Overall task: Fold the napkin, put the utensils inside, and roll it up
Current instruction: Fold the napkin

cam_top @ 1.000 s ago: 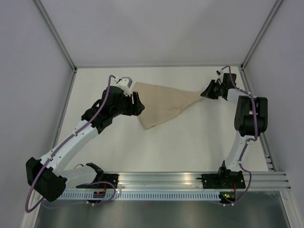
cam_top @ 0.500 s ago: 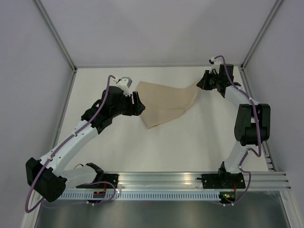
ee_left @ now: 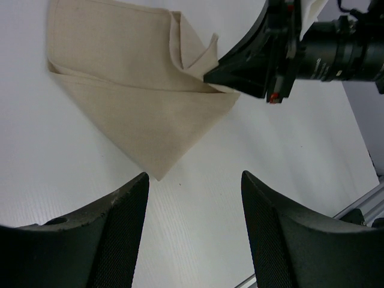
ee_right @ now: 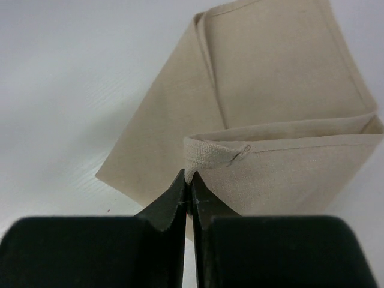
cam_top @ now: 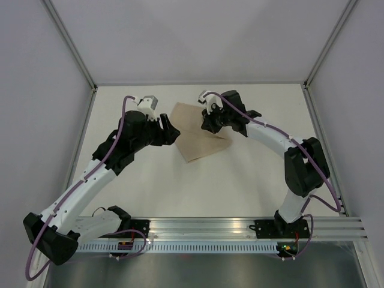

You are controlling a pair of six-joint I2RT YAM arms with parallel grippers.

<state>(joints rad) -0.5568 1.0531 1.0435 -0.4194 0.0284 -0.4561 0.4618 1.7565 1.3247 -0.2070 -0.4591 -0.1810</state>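
The beige napkin [cam_top: 193, 145] lies on the white table, partly folded over itself. My right gripper [cam_top: 208, 125] is shut on one corner of it and holds that corner up over the cloth's middle. The right wrist view shows the fingertips [ee_right: 180, 187] pinching the hemmed corner, with the rest of the napkin [ee_right: 270, 90] beyond. My left gripper [cam_top: 170, 129] is open and empty just left of the napkin. In the left wrist view it [ee_left: 193, 180] hovers near the napkin's [ee_left: 138, 102] lower point, and the right gripper [ee_left: 240, 66] shows at the cloth's right side. No utensils are in view.
The white tabletop [cam_top: 240, 180] is walled by grey panels at the left, back and right. An aluminium rail [cam_top: 204, 228] with the arm bases runs along the near edge.
My right gripper has carried the napkin corner from the far right leftward over the cloth, folding it. My left arm has shifted slightly and stands beside the napkin's left edge.
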